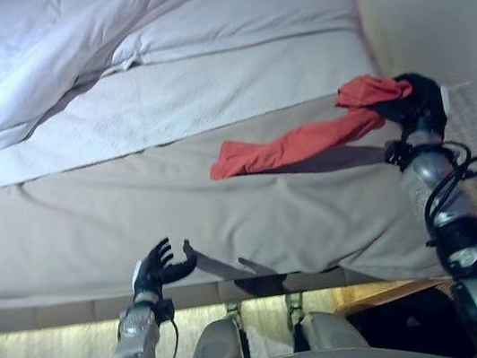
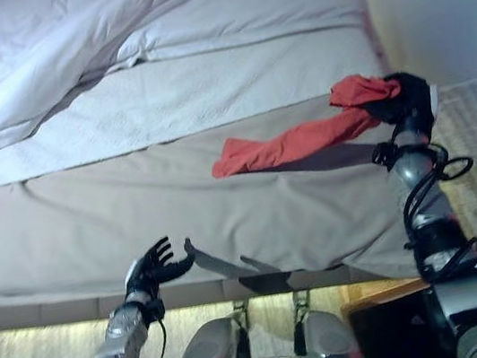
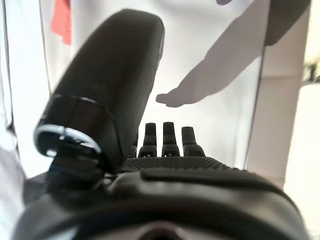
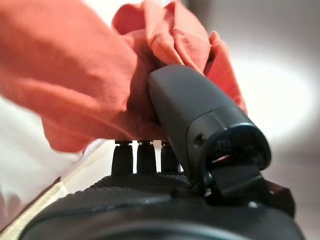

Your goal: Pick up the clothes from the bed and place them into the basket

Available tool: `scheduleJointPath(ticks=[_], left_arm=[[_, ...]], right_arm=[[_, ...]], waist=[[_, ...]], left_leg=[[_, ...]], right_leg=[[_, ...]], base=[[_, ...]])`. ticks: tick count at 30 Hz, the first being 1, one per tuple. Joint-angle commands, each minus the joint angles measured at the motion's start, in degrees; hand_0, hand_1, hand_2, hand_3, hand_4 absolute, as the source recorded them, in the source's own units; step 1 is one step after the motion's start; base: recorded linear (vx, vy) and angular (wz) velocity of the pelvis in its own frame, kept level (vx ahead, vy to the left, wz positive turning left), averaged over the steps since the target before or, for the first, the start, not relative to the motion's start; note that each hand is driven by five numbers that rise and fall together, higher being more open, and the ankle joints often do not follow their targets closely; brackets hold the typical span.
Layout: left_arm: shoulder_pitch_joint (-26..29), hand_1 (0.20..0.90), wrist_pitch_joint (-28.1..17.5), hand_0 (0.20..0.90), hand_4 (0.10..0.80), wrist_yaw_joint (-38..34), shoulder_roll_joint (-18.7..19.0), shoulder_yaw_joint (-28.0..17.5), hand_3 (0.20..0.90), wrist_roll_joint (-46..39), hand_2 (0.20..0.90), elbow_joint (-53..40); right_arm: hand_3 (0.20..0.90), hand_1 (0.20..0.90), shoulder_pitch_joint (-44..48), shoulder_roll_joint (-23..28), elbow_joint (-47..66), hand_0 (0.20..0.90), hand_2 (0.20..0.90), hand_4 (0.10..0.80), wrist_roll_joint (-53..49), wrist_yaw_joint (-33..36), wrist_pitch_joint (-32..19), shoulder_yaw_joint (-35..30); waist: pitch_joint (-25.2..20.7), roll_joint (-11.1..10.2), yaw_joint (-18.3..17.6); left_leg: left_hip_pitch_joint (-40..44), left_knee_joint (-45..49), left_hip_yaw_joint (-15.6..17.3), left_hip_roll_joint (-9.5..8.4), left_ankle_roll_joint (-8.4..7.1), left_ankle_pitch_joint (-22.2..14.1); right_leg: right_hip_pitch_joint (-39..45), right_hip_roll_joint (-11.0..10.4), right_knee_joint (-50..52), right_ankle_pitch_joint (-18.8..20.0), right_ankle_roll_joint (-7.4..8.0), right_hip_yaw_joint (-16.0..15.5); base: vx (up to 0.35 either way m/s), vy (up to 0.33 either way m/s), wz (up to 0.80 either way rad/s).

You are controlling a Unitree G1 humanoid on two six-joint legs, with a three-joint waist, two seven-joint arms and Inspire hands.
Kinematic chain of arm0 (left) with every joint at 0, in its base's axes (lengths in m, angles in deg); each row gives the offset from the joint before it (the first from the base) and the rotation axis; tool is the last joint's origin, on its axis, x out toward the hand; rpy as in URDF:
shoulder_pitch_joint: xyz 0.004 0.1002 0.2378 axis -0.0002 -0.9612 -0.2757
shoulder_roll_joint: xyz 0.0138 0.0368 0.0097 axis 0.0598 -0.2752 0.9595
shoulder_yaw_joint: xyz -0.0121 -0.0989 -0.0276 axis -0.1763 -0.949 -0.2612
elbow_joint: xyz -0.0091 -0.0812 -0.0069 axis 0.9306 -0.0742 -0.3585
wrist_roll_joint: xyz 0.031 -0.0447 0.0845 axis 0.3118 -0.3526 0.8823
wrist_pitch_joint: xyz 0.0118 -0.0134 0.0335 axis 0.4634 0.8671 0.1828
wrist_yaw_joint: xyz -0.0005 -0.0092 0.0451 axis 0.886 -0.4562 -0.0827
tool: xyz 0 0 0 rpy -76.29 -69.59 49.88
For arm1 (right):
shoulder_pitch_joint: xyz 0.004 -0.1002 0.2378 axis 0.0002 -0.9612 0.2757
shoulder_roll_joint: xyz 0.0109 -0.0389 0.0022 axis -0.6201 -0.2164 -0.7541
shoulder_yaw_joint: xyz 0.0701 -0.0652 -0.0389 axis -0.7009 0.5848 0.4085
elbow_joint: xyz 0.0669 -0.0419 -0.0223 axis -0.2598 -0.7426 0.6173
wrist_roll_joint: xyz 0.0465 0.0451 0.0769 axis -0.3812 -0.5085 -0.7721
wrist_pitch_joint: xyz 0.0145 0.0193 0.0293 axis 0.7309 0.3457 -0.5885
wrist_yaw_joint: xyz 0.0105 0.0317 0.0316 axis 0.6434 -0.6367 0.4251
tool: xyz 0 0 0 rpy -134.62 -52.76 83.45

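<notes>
Red cloth (image 1: 305,139) bunched in right hand (image 1: 422,104), trailing over bed (image 1: 135,213)

Pale carpet floor (image 1: 430,12) beside rumpled white duvet (image 1: 11,61)

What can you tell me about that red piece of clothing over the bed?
The red garment is soft orange-red cloth, stretched into a long wrinkled strip with one end bunched up. It is held up over the tan bedspread near the right edge of the bed, casting a shadow beneath. The bunched end is gripped in the robot's right hand, whose thumb presses into the folds. What kind of garment it is cannot be told.
</notes>
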Motion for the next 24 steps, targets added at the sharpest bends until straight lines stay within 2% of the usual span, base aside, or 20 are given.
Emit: scheduleJointPath(ticks=[1,4,6,7,8,9,10,13,14,16,17,19,21,23,24], left_arm=[[-5.3,0.900,-6.8,0.900,0.800,0.5,-2.2,1.3,0.900,5.4,0.900,3.3],[-6.0,0.900,-6.4,0.900,0.800,0.5,-1.6,1.8,0.900,6.8,0.900,2.9],[-5.8,0.900,-5.6,0.900,0.800,0.0,-0.1,1.9,0.900,6.0,0.900,2.8],[-5.8,0.900,-5.6,0.900,0.800,0.0,-0.1,1.9,0.900,6.0,0.900,2.8],[-5.6,0.900,-4.2,0.900,0.800,0.7,1.5,1.2,0.900,6.8,0.900,2.7],[-5.5,0.900,-4.2,0.900,0.800,0.6,1.7,1.2,0.900,7.1,0.900,2.7],[-6.0,0.900,-3.6,0.900,0.800,0.4,2.7,1.1,0.900,7.7,0.900,3.5],[-6.5,0.900,-2.6,0.900,0.800,-0.6,3.9,0.1,0.900,6.2,0.900,3.8],[-6.5,0.900,-2.4,0.900,0.800,-0.5,5.2,-0.8,0.900,5.1,0.900,3.8],[-6.0,0.900,-2.5,0.900,0.800,-0.4,5.7,-0.8,0.900,4.2,0.900,4.1],[-5.4,0.900,-2.4,0.900,0.800,-0.2,6.1,-0.8,0.900,3.5,0.900,4.4],[-4.1,0.900,-2.6,0.900,0.800,0.3,6.2,-0.7,0.900,2.8,0.900,5.0],[-3.7,0.900,-3.5,0.900,0.800,0.1,5.6,-0.4,0.900,2.1,0.900,5.2],[-3.3,0.900,-3.9,0.900,0.800,-1.0,4.6,-0.2,0.900,0.9,0.900,4.7],[-3.1,0.900,-4.1,0.900,0.800,-1.4,4.2,-0.2,0.900,0.9,0.900,4.6]], right_arm=[[0.200,0.300,-2.3,1.5,13.6,0.300,0.300,0.100,0.9,-0.9,-9.7,-3.2],[0.200,0.300,-4.7,0.5,19.0,0.300,0.300,0.100,1.6,0.9,-10.3,-5.1],[0.200,0.300,-5.4,0.9,21.9,0.300,0.300,0.100,1.9,2.5,-11.2,-7.0],[0.200,0.300,-5.4,0.8,21.9,0.300,0.300,0.100,1.9,2.5,-11.2,-7.0],[0.200,0.300,-5.1,1.6,23.6,0.300,0.300,0.100,2.0,3.6,-11.8,-8.4],[0.200,0.300,-5.0,1.7,23.9,0.300,0.300,0.100,2.1,4.1,-12.0,-8.7],[0.200,0.300,-3.9,2.7,23.7,0.300,0.300,0.100,2.0,4.5,-12.2,-9.7],[0.200,0.300,-1.2,4.0,22.4,0.300,0.300,0.100,-0.9,3.3,-11.7,-10.0],[0.200,0.300,1.5,5.5,21.5,0.300,0.300,0.100,-0.8,5.6,-11.3,-9.3],[0.200,0.300,2.9,6.1,20.5,0.300,0.300,0.100,-0.7,6.2,-11.3,-8.8],[0.200,0.300,3.9,7.0,19.6,0.300,0.300,0.100,-0.9,7.3,-11.1,-8.3],[0.200,0.300,6.1,8.0,17.3,0.300,0.300,0.100,-2.6,8.1,-11.1,-7.4],[0.200,0.300,8.4,7.7,15.4,0.300,0.300,0.100,-2.5,9.2,-11.5,-6.2],[0.200,0.300,10.8,6.6,15.2,0.300,0.300,0.100,-1.6,11.0,-11.6,-5.0],[0.200,0.300,11.4,6.1,15.4,0.300,0.300,0.100,-1.2,11.8,-12.0,-4.6]], waist=[[-8.9,0.7,-1.0],[-9.9,1.3,-2.3],[-10.1,1.5,-3.5],[-10.2,1.4,-3.4],[-10.0,1.5,-4.3],[-10.0,1.5,-4.3],[-10.1,2.0,-3.9],[-10.2,2.6,-2.3],[-10.6,3.3,-0.9],[-10.8,3.9,-0.1],[-11.0,4.4,0.6],[-11.9,4.6,2.8],[-12.3,4.0,5.4],[-12.4,2.6,7.6],[-12.5,2.1,8.1]], left_leg=[[-1.1,1.7,-8.2,-0.73,0.25,-8.9],[0.9,-1.8,-6.6,-1.00,0.77,-7.7],[2.2,-4.0,-6.1,-1.66,1.48,-7.6],[2.2,-4.1,-6.1,-1.66,1.49,-7.5],[3.2,-5.5,-5.2,-2.08,1.74,-7.9],[3.4,-5.7,-5.0,-2.08,1.77,-8.0],[4.5,-7.1,-3.3,-2.04,1.77,-8.4],[5.2,-8.5,0.6,-1.49,1.52,-7.9],[4.6,-8.7,3.4,-0.65,1.53,-7.0],[3.6,-8.4,4.7,-0.01,1.76,-6.3],[2.9,-8.1,5.8,0.68,1.94,-6.0],[0.8,-7.4,9.0,1.69,2.13,-5.4],[-0.4,-6.6,12.4,2.53,1.90,-5.5],[-1.8,-6.0,15.3,3.17,0.97,-4.5],[-2.3,-5.8,15.8,3.62,0.39,-4.1]], right_leg=[[-1.4,-1.5,3.4,-0.2,2.98,3.1],[-2.2,-3.0,2.5,2.2,4.95,4.3],[-4.0,-4.7,2.3,5.7,7.30,5.6],[-4.0,-4.7,2.2,5.8,7.32,5.6],[-6.7,-7.2,1.4,10.2,9.05,4.9],[-7.0,-7.5,1.2,10.7,9.20,4.7],[-7.7,-8.7,0.8,12.1,9.86,0.6],[-8.9,-10.3,3.5,13.2,10.40,-7.0],[-8.8,-11.4,7.6,12.2,9.84,-10.6],[-8.1,-11.3,11.2,9.9,8.89,-11.2],[-6.7,-10.9,13.8,7.3,7.87,-12.1],[-3.3,-11.3,16.3,4.2,6.59,-16.0],[1.0,-12.4,15.9,1.9,6.81,-20.3],[6.5,-11.1,8.7,-0.1,6.98,-23.3],[7.6,-10.2,5.7,-0.6,7.10,-23.5]], base=[[-0.092,0.249,-1.51],[-0.106,0.195,-0.94],[-0.075,0.113,-0.44],[-0.104,0.103,-0.47],[-0.086,0.083,-0.38],[-0.118,0.144,-0.68],[-0.103,0.108,-0.86],[-0.212,0.091,-0.99],[-0.368,0.091,-1.28],[-0.273,0.049,-0.93],[-0.241,0.019,-0.62],[-0.348,-0.012,-0.65],[-0.295,-0.107,-0.80],[-0.256,-0.224,-1.04],[-0.218,-0.291,-1.41]])
